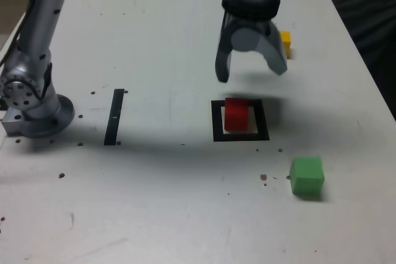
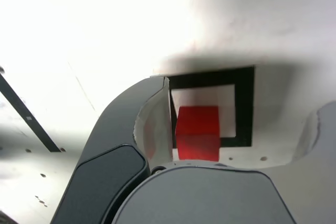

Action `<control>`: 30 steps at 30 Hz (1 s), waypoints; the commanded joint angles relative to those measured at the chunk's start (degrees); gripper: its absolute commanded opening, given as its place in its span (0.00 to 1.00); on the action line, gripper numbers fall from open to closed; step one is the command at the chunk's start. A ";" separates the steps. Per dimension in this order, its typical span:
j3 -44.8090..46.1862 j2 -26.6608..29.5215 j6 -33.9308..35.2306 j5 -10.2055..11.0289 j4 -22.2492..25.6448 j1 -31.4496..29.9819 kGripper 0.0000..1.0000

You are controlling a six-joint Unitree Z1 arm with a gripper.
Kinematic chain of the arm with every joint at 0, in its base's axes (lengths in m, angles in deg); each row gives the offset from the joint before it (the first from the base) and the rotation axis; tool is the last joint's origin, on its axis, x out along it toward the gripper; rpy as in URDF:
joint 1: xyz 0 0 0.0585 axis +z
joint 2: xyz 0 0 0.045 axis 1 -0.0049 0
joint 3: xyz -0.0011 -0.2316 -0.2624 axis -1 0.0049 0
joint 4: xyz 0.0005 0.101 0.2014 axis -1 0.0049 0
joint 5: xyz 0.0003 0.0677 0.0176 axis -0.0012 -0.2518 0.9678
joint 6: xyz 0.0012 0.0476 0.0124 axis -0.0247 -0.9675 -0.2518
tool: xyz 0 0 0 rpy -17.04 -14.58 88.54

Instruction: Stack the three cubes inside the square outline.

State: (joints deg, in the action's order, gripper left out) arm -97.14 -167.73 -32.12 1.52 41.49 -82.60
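Where jaws spread wide, red cube [image 1: 236,115], open tabletop around [image 1: 167,202]

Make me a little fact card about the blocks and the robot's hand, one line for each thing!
Red block: inside the black square, off-centre
Green block: on the table, outside the square, nearest the exterior view's bottom
Yellow block: partly hidden behind the hand
Hand: open, above the table, holding nothing
Black strip: on the table, to the exterior view's left of the square
Stack: none yet
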 commanded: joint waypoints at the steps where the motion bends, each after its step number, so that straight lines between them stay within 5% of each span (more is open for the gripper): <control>1: -1.88 -0.80 -1.43 0.36 1.42 1.37 1.00; 18: -19.00 -8.81 -13.63 4.16 10.34 9.72 0.99; 30: -30.60 -16.12 -19.40 4.60 14.24 13.44 0.99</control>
State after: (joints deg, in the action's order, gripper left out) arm -126.97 -182.93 -51.33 6.01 55.03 -69.37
